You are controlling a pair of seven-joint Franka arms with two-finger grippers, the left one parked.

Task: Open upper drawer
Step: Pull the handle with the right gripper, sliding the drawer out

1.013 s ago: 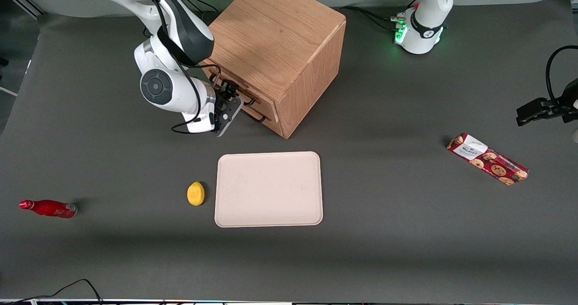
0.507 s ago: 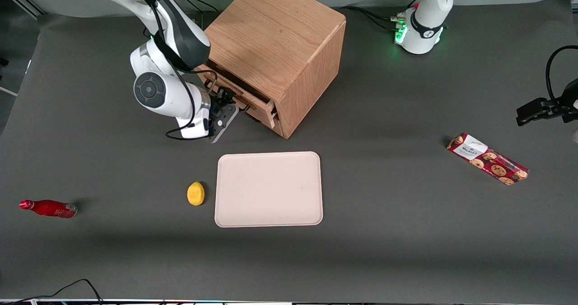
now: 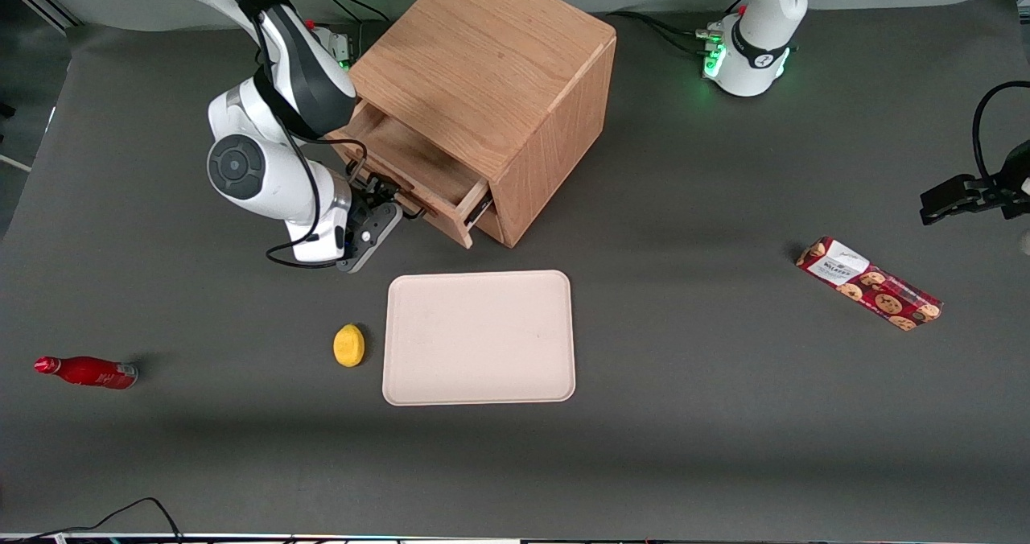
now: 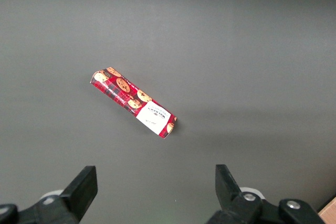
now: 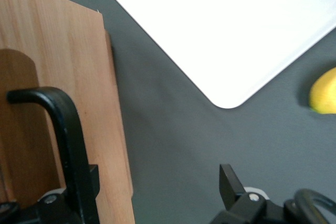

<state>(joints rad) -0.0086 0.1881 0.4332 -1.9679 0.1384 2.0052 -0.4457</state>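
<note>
dark grey tabletop (image 3: pixel 724 415) carries, from the working arm's end, a red bottle (image 3: pixel 86 371) lying on its side, a yellow lemon (image 3: pixel 348 344) just beside a pale tray (image 3: pixel 479 337), and a cookie packet (image 3: pixel 867 283) toward the parked arm's end. the hand (image 3: pixel 385 206) sits at the front of the wooden cabinet (image 3: pixel 491 85), fingers set wide around the black handle (image 5: pixel 65 129). the upper drawer (image 3: pixel 410 170) stands pulled partly out of the cabinet.

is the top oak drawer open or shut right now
Open: the light oak upper drawer juts from the boxy wooden cabinet, its inside showing. The gripper is at its thin black bar handle.
</note>
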